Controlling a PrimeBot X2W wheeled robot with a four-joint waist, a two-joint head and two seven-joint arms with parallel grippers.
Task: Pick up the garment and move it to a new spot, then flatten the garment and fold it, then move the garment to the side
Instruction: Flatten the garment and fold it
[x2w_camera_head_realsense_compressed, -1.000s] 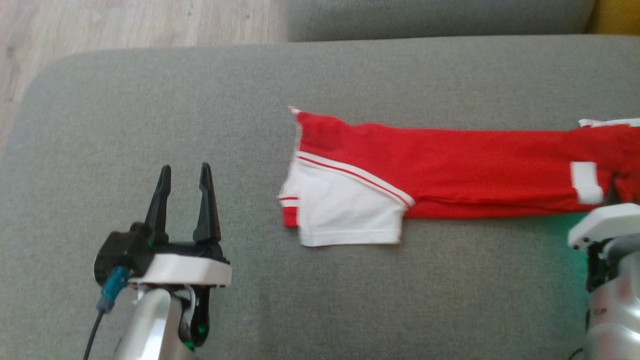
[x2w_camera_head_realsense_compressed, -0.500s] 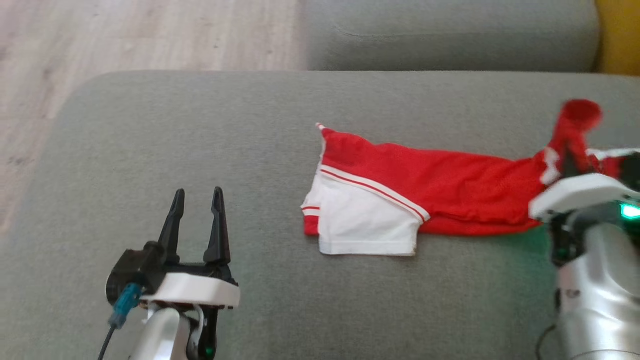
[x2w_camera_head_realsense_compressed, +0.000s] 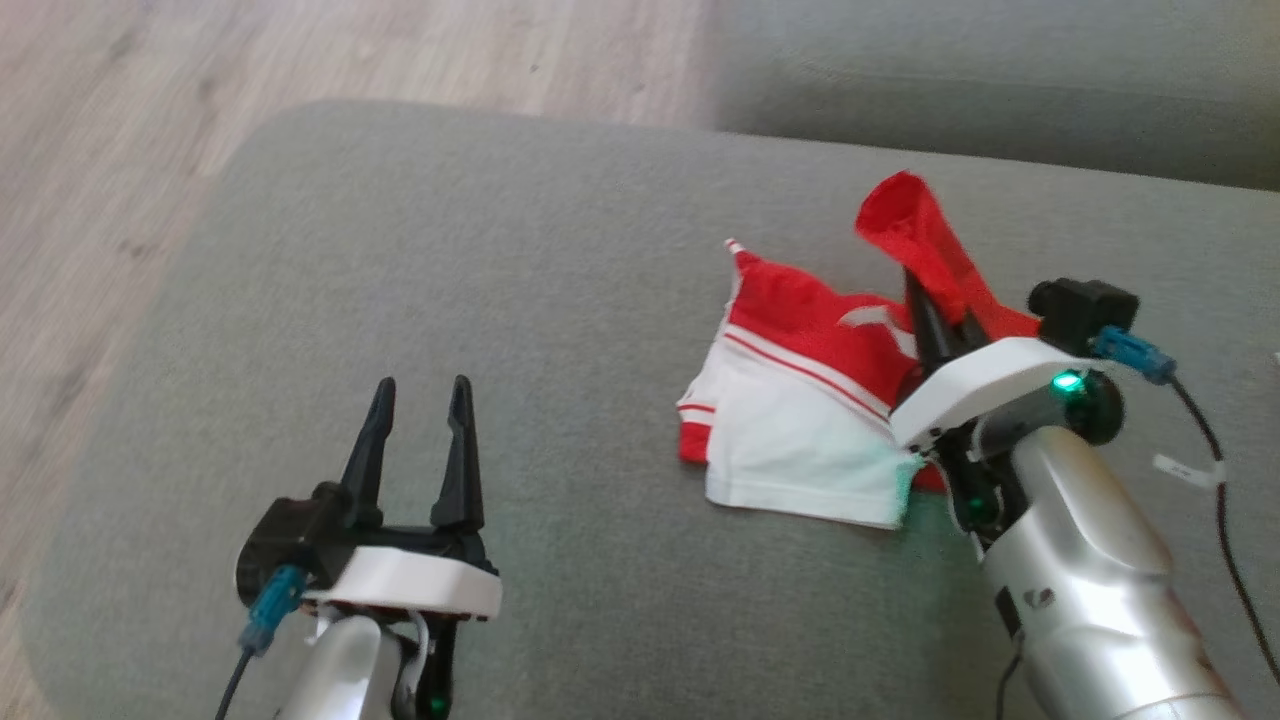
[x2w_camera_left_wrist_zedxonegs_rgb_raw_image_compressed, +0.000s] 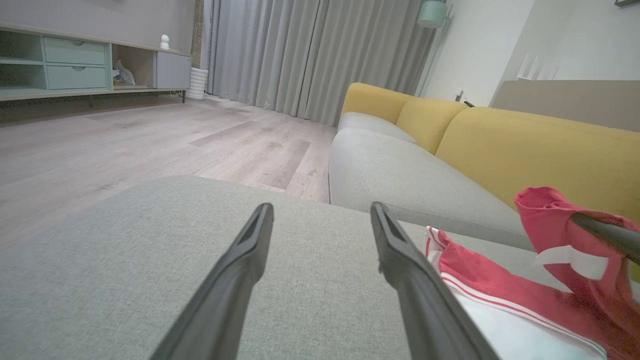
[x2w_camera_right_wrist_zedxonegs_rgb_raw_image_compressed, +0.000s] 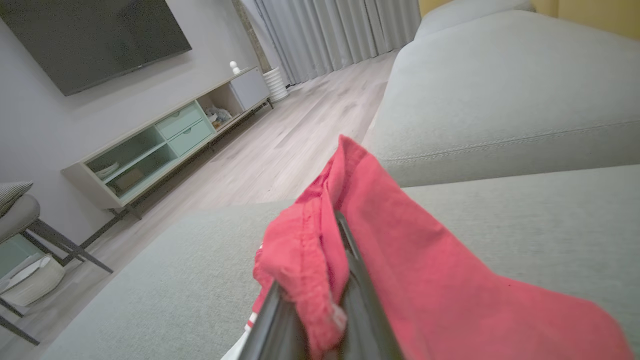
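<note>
Right gripper pinched the red-and-white fabric garment, end raised; left gripper stood wide, empty. Fold should land edge-to-edge.

You are working over a grey cushion. The red-and-white garment is lying on it off to the right of your left gripper, its red end standing up off the cushion at your right gripper.
</note>
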